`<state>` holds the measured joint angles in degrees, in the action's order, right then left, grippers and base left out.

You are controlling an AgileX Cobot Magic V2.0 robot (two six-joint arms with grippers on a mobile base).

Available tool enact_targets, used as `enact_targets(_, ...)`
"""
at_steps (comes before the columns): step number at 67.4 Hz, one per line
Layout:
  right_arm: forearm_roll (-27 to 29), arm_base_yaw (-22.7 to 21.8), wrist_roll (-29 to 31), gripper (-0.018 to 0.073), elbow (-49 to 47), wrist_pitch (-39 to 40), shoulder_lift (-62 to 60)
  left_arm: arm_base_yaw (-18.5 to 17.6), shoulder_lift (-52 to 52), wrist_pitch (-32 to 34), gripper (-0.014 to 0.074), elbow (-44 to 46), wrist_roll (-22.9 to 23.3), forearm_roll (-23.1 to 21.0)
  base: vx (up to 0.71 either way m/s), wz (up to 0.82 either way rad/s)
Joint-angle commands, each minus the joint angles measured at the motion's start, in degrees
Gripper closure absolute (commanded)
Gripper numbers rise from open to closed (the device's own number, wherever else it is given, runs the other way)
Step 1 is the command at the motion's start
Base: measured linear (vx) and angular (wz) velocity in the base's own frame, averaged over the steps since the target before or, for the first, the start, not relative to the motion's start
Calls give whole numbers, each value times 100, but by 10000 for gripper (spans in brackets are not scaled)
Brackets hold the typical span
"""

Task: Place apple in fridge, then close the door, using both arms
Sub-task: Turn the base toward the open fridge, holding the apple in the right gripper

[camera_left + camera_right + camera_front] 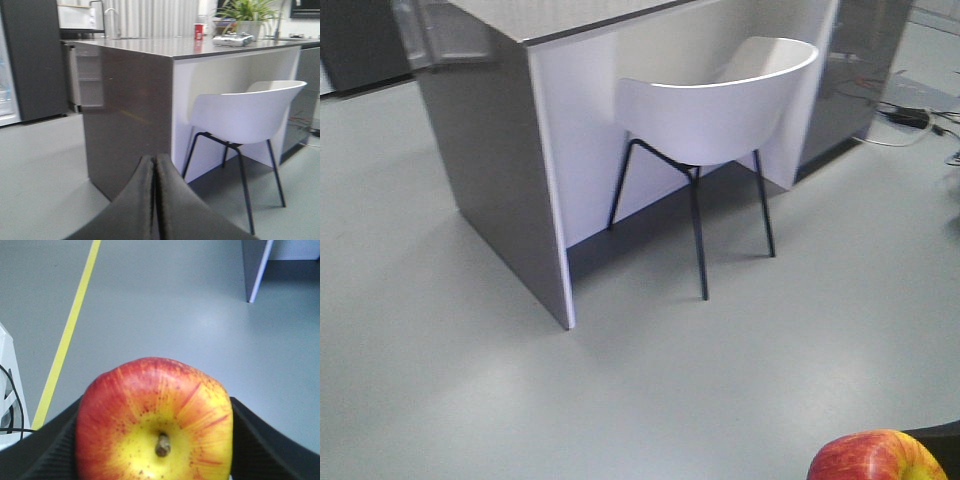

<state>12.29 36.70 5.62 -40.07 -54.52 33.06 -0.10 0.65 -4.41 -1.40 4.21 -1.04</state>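
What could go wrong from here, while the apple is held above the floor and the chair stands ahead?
1. The right gripper pinches the round, glossy apple only at its sides, above the bare floor. A jolt could make it slip and fall.
2. The white chair and the corner of the counter stand ahead. The robot might strike them when it turns or drives on.

I count one apple point(155, 425), one white chair point(715, 105), one surface point(165, 46), one red cup point(199, 31) far on it, one potted plant point(245, 10), one yellow floor line point(70, 330).
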Motion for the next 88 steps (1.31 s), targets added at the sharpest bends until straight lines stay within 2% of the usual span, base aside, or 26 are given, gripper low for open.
enact_targets(1,93,5,38,391,-159,378,-3,16,92,441,602,-164,12,-49,0,42)
enact_targets(47,93,5,38,391,-159,378,-3,16,92,441,602,-164,12,-49,0,41)
enact_targets(88,93,5,37,391,-159,378,-3,16,92,441,602,-164,12,-49,1,26)
